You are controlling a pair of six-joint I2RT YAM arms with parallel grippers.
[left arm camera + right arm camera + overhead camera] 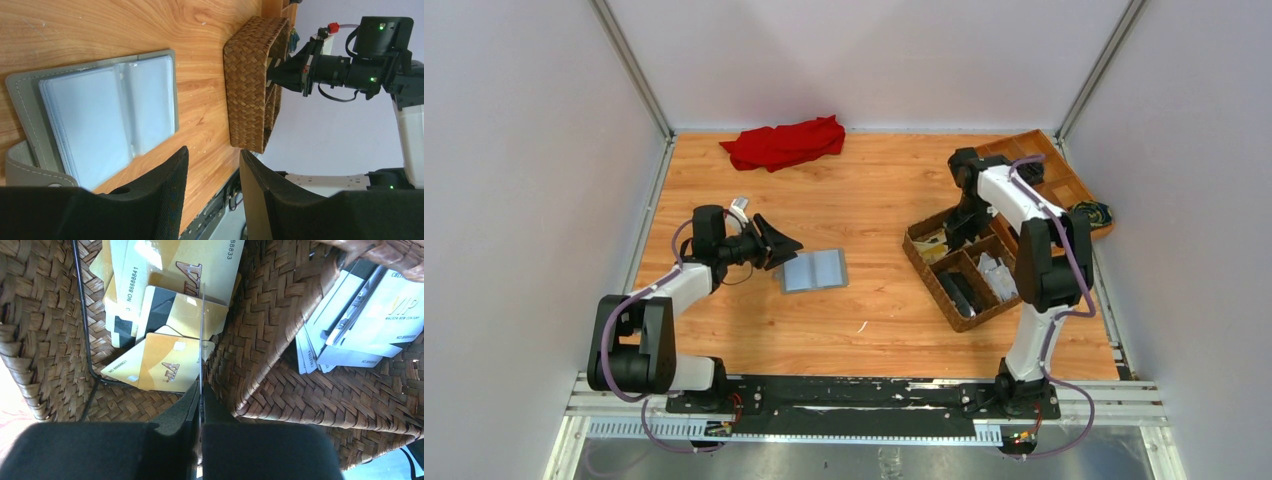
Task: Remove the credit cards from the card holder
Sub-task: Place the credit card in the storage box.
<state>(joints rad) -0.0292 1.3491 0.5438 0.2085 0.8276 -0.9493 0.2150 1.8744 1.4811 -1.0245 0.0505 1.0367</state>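
Note:
The grey card holder [814,270] lies open on the table, its pale blue-grey sleeves facing up; in the left wrist view [100,120] no card shows in them. My left gripper [782,246] [212,160] is open and empty, at the holder's left edge. My right gripper [947,237] [201,386] is shut on a thin credit card [202,330], seen edge-on, over the brown woven basket [956,318]. Several tan-gold cards [165,367] lie in the compartment under it. Pale cards [360,325] lie in the neighbouring compartment.
The basket [250,85] stands right of the holder, with woven dividers [280,340]. A wooden divided tray [1049,170] sits at the back right corner. A red cloth [784,143] lies at the back. The right arm [340,70] shows beyond the basket.

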